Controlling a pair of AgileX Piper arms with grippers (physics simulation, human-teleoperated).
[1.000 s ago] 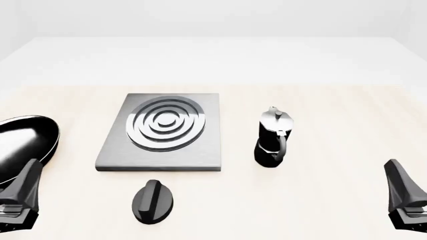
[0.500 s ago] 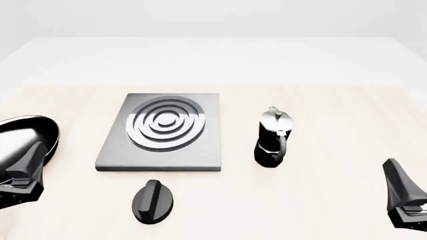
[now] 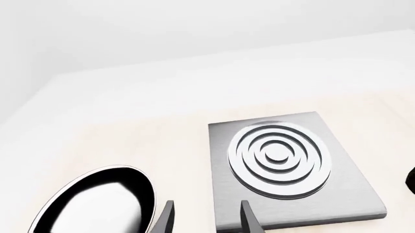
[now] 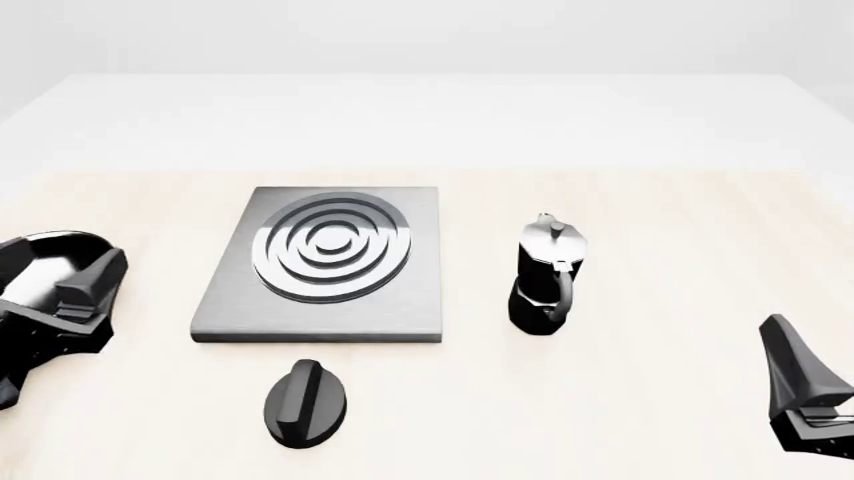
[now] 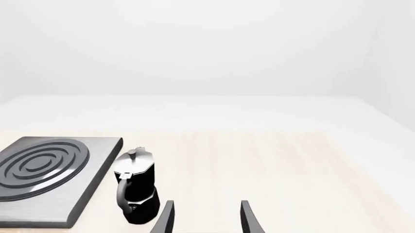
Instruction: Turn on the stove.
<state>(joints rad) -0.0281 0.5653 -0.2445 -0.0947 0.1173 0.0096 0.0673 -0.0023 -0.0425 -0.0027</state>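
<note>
The stove (image 4: 327,262) is a flat grey metal slab with raised oval rings, left of the table's middle; it also shows in the left wrist view (image 3: 292,167) and the right wrist view (image 5: 48,177). Its black ridged knob (image 4: 306,401) lies on the table just in front of the slab. My left gripper (image 4: 94,275) hangs at the far left over the frying pan, well left of the knob; its fingers (image 3: 163,221) stand apart with nothing between them. My right gripper (image 4: 790,365) is at the far right front, open and empty, its fingers (image 5: 245,219) apart.
A glossy black frying pan (image 4: 40,262) lies at the left edge, partly under my left gripper; it also shows in the left wrist view (image 3: 97,204). A black and silver moka pot (image 4: 547,275) stands right of the stove, seen too in the right wrist view (image 5: 136,187).
My left gripper has risen and moved forward over the frying pan, tilting toward the stove. The right gripper has barely moved. Stove, knob and pot are where they were.
</note>
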